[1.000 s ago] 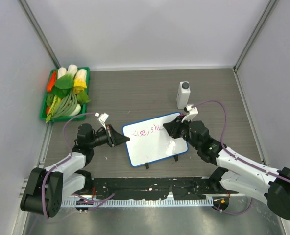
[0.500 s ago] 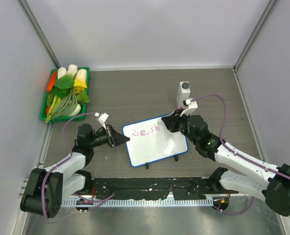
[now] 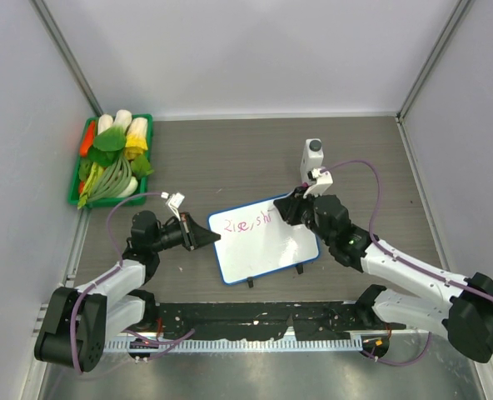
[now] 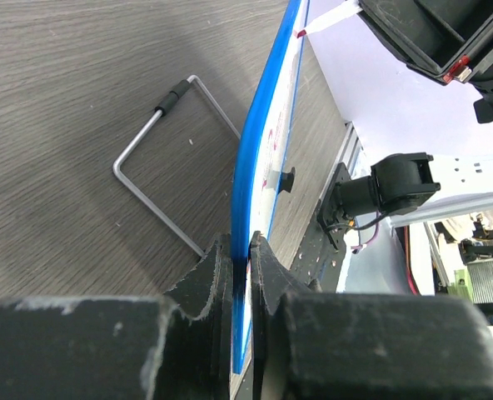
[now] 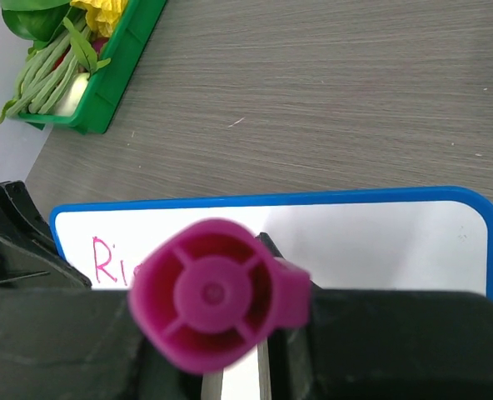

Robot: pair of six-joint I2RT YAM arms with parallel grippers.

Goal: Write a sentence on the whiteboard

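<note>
From above, the flat white whiteboard (image 3: 267,246) with its thin blue rim sat on the grainy table (image 3: 230,158), a pink sentence (image 3: 242,223) on it; a green tray (image 3: 74,198) held leafy vegetables (image 3: 112,158). The left wrist view had the left gripper (image 4: 240,250) pinching that rim. The right wrist view had the right gripper (image 5: 259,354) clenched on what looked like a round pink marker (image 5: 213,292).

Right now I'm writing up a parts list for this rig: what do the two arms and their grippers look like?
The left arm and right arm have white shells with black joints and bases. The left gripper and right gripper are black and blocky, tapering to two flat fingers. A purple cable loops along each arm to a small white plug near the wrist.
</note>
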